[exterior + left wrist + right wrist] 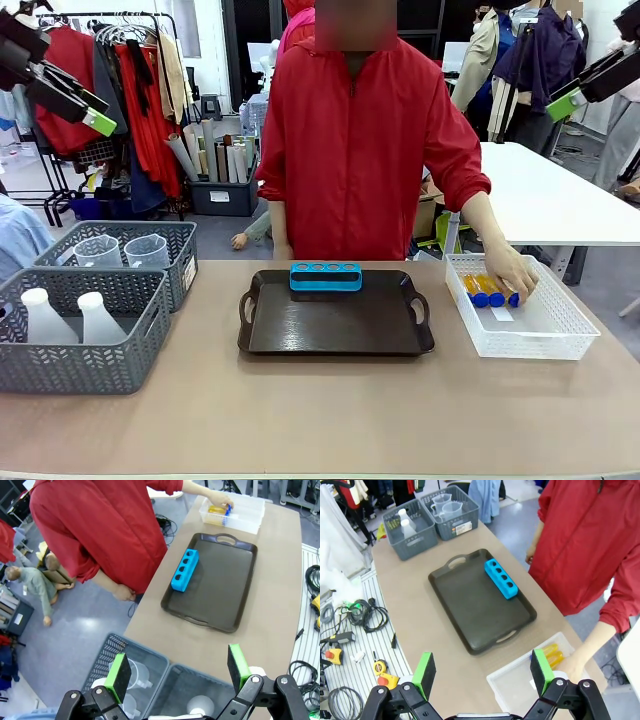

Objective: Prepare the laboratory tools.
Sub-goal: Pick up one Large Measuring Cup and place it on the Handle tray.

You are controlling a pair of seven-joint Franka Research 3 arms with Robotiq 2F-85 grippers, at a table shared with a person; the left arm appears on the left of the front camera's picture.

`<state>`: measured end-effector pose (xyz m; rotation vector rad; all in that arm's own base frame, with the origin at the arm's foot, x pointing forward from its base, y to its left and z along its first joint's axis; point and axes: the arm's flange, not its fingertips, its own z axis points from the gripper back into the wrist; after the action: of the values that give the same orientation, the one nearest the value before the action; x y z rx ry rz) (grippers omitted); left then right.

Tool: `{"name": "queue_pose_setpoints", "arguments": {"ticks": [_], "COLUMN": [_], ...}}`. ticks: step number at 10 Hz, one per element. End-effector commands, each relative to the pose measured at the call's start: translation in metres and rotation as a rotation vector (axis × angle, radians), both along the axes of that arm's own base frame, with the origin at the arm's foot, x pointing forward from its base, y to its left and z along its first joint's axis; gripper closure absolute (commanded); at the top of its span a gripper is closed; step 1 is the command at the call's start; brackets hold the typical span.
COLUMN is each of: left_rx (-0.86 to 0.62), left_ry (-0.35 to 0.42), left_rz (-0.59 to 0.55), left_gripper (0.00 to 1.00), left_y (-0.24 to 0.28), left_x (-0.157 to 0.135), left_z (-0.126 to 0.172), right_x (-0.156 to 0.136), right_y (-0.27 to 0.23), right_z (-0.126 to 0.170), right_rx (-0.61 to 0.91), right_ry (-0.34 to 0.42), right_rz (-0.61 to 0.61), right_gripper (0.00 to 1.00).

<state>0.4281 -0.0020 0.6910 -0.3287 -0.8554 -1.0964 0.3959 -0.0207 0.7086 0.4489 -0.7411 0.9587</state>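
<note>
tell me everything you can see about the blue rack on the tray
The blue rack is a long, low block with rounded corners, plastic by its look, bright blue all over. Its top has four round holes in a row, all of them empty. It stands upright on the dark tray, against the tray's far long edge and roughly centred, its length parallel to that edge. Only the tray touches it.

The front camera faces 12 o'clock across the table (320,410), close in. Both wrist cameras look down from high up, sharing the tray (220,580).
</note>
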Motion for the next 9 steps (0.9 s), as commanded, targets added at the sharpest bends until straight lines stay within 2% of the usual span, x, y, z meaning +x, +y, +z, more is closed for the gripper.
{"name": "queue_pose_setpoints", "arguments": {"ticks": [1, 3, 4, 5, 8, 9], "left_rx": [-0.001, 0.000, 0.099, 0.137, 0.348, 0.389], "left_ry": [-0.007, 0.000, 0.040, 0.080, 0.135, 0.131], "left_rz": [0.004, 0.000, -0.001, -0.002, 0.199, 0.293], "left_gripper": [0.00, 0.00, 0.00, 0.00, 0.00, 0.00], "left_y": [0.000, 0.000, 0.000, 0.001, 0.009, 0.012], "left_x": [0.000, 0.000, -0.003, 0.006, 0.040, 0.047], "left_z": [0.001, 0.000, 0.005, 0.005, -0.001, -0.003], "right_x": [-0.002, -0.002, -0.002, -0.002, -0.002, -0.002], "right_y": [0.001, 0.001, 0.001, 0.001, 0.001, 0.001], "right_z": [0.002, 0.002, 0.002, 0.002, 0.002, 0.002], "right_rx": [0.005, 0.005, 0.005, 0.005, 0.005, 0.005], "right_ry": [-0.005, -0.005, -0.005, -0.005, -0.005, -0.005], "right_rz": [0.007, 0.007, 0.007, 0.007, 0.007, 0.007], "right_gripper": [0.00, 0.00, 0.00, 0.00, 0.00, 0.00]}}
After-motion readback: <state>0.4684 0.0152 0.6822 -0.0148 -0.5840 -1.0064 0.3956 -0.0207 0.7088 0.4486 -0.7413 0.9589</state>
